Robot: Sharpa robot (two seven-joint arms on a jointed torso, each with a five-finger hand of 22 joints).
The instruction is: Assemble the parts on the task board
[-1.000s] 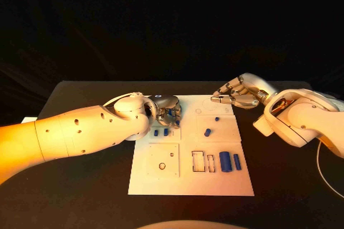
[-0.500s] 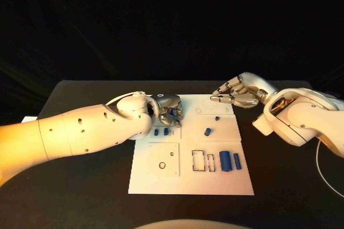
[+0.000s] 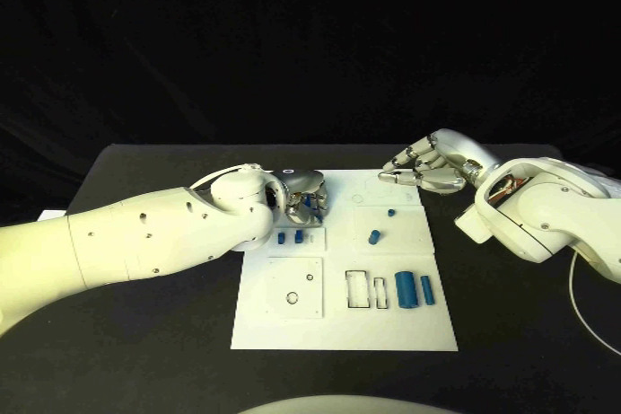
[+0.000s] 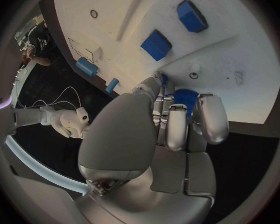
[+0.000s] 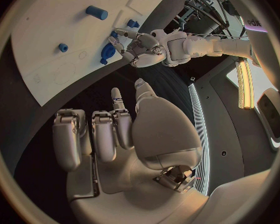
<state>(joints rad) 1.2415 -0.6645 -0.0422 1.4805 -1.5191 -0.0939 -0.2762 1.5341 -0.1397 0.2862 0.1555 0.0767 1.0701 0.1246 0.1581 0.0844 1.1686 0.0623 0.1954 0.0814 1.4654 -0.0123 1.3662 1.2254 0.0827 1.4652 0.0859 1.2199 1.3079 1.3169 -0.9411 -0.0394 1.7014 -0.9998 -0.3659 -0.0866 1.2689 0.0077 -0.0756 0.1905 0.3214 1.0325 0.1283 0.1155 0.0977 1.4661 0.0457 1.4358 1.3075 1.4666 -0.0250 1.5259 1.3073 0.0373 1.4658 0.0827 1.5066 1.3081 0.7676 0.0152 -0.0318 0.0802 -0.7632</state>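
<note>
One part matters here: the blue ribbed piece (image 4: 184,98) your left hand (image 3: 301,197) holds at its fingertips, over the far left corner of the board (image 3: 343,333). In the left wrist view the fingers (image 4: 177,127) curl in tight around it and the thumb closes from the other side, so the grip is narrow and the piece sits right at the tips, pointing down toward the white surface. You can see the same piece from the right wrist view, blue against the silver fingers, just above the board's edge. Its exact shape is hard to read; it looks round and toothed, like a small gear.

What your next move likely turns on is the small ring mark (image 4: 194,75) on the board just beyond those fingertips. The piece lies close to it but apart from it, so judge the drop by that gap, not by the two blue blocks (image 4: 156,44) standing farther along in the next recess.

Your right hand (image 3: 424,171) hovers off the far right corner of the board, its fingers loosely curled and apart, holding nothing. It is well away from the held piece, so the left hand is plainly the nearer one for this step.

The long blue cylinder (image 3: 406,290) and the thin bar (image 3: 427,291) lie side by side near the board's right edge, long axes running toward you, untouched.
</note>
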